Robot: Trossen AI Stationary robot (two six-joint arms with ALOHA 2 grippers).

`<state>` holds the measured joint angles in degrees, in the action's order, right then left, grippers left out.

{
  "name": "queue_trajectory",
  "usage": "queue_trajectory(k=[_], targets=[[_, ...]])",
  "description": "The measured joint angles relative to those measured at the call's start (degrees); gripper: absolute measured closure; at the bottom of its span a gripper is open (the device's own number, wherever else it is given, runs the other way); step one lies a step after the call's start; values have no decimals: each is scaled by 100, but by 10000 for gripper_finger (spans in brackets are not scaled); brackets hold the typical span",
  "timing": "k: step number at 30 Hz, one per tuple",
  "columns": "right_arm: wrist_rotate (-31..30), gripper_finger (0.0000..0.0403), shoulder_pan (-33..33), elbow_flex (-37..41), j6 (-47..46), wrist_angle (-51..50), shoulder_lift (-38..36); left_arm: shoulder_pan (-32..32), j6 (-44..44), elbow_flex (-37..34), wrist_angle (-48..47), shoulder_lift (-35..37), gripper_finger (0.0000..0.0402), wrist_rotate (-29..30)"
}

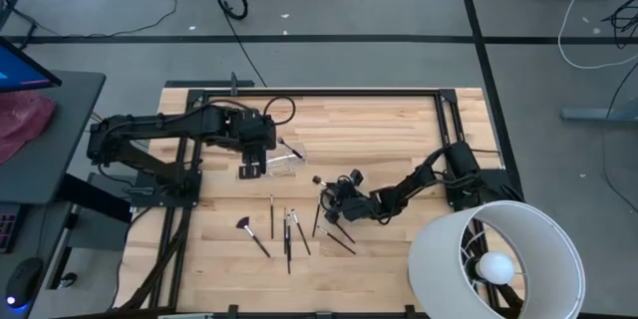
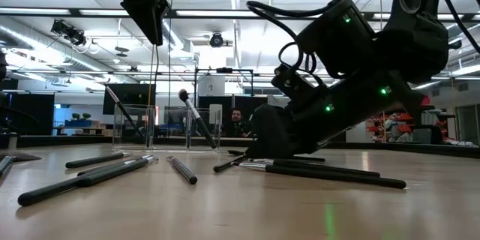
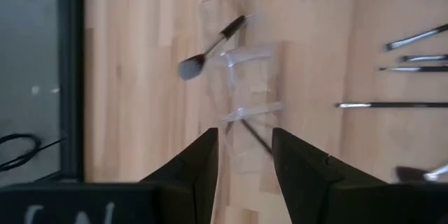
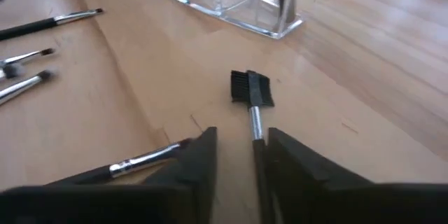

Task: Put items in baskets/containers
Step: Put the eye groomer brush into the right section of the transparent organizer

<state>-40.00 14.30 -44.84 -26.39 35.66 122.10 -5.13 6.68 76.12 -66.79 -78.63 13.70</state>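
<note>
A clear container [image 1: 286, 159] stands on the wooden table with a round-headed brush [image 3: 210, 45] leaning in it. My left gripper [image 1: 254, 166] hangs open above the container [image 3: 245, 77], with nothing pinched between its fingers. My right gripper [image 1: 330, 197] is low at the table, slanting down and open. A comb-headed brush [image 4: 250, 87] lies flat on the table, and its thin handle [image 4: 256, 140] runs back between the two fingers. The gap is wider than the handle. A silver-ferruled brush [image 4: 143, 158] lies just outside one finger.
Several loose brushes [image 1: 289, 231] lie toward the table's near edge, among them a fan brush [image 1: 244, 226] and two beside the right gripper [image 1: 337, 237]. A big white lamp shade [image 1: 495, 259] stands at the near right corner. Black frame rails [image 1: 319, 92] edge the table.
</note>
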Motion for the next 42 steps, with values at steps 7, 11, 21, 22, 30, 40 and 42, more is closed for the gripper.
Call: queue_trajectory(k=[7,11,21,22,30,40,42], targets=[[497,390,-191,4,35,83,-20,114,376,-499,908,0,264,-920],[570,382,-202,14,30,107,-46,370,609,-1636,2758,-3,264,-1432],[1175,393,-263,69,567,294,-455,813,890,-4437,8679,-688,264,-1085],[1317,393,-290,74,574,378,-457,837,989,-4502,8819,-787,264,-1012],[1969,393,-479,66,327,535,-475,936,1659,-4450,8964,-1465,240,-578],[2629,393,-579,52,293,1341,-477,956,2103,-4122,8983,-1970,181,-302],[2733,393,-595,52,288,1392,-479,986,2106,-4128,8962,-2009,180,-298]])
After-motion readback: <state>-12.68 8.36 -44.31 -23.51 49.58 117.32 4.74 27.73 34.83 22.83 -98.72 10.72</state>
